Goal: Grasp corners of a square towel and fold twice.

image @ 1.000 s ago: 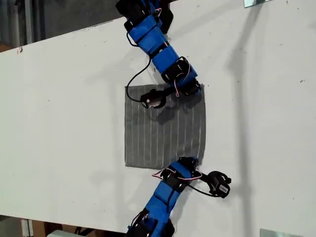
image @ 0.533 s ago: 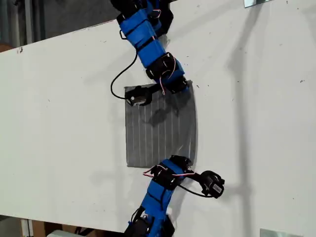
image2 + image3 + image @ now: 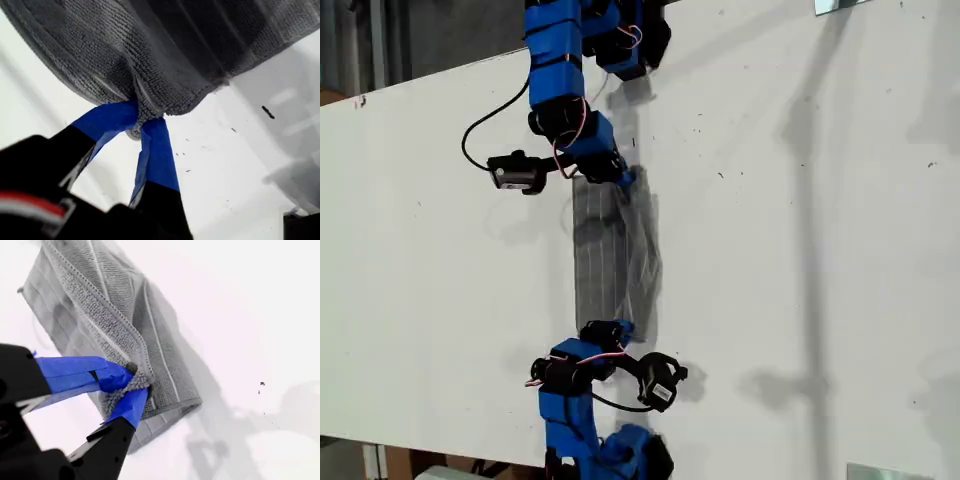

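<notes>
Still being folded, towel (image 3: pixel 605 262) runs arm-to-arm.

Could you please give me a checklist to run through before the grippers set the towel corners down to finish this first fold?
1. My first gripper pinches the soft grey striped towel: ok.
2. My second gripper pinches a towel corner: ok.
3. Carried edge is lifted off the white table: ok.
4. Carried edge lines up with the lower edge: cannot tell.
5. Lower layer lies flat: cannot tell, partly hidden.

Lab: bare white table (image 3: pixel 800 250), robot arms (image 3: pixel 560 80).
</notes>
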Controlling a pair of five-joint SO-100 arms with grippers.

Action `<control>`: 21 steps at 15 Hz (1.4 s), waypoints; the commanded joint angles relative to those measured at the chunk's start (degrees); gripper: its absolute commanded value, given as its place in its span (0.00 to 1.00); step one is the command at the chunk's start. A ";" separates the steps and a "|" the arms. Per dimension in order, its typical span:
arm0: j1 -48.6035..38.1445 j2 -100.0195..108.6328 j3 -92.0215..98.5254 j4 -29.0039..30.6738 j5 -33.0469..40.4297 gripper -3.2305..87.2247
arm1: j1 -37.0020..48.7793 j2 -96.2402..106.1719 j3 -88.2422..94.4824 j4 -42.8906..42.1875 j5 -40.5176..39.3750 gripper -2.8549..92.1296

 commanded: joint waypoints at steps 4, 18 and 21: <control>-12.39 8.79 16.52 -9.58 8.79 0.03 | 10.02 8.26 9.84 -5.98 -5.45 0.03; -26.37 3.96 26.63 -19.69 18.19 0.03 | 26.02 -3.78 13.10 -14.77 -19.07 0.03; -21.01 8.17 26.98 -17.75 14.24 0.03 | 22.24 3.60 15.12 -9.40 -16.17 0.03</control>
